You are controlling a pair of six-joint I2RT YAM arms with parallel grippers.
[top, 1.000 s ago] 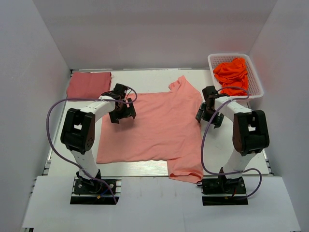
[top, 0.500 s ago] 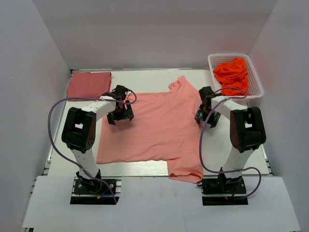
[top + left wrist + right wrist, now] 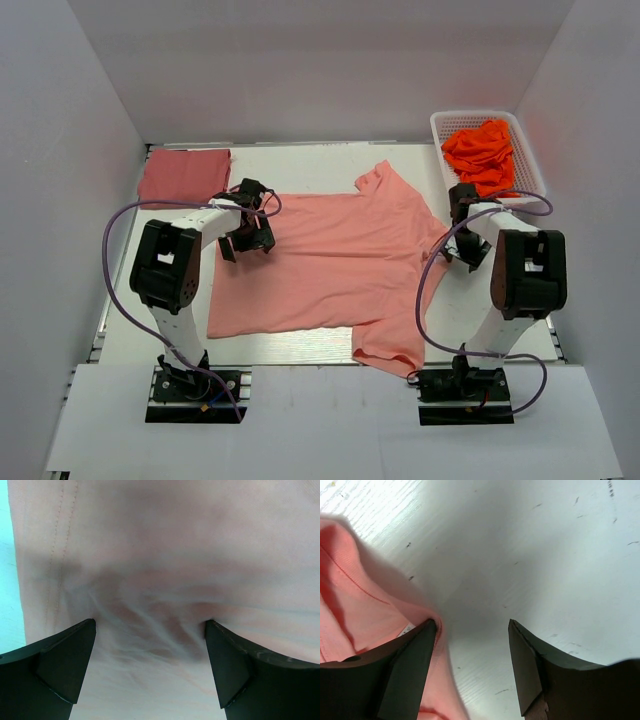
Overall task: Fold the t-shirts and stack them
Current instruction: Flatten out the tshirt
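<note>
Fingers (image 3: pixel 55 665) of the left gripper (image 3: pixel 150 625) stand wide apart, low over the wrinkled pink tee (image 3: pixel 175 540) near its edge. The right gripper (image 3: pixel 472 625) is parted too, straddling mostly bare table (image 3: pixel 545 540), the tee's edge just at one finger. Closing there would likely catch a sliver of seam or nothing, and a lift could skew the tee, spread flat mid-table. The red tee (image 3: pixel 183 175) lies folded far left.
</note>
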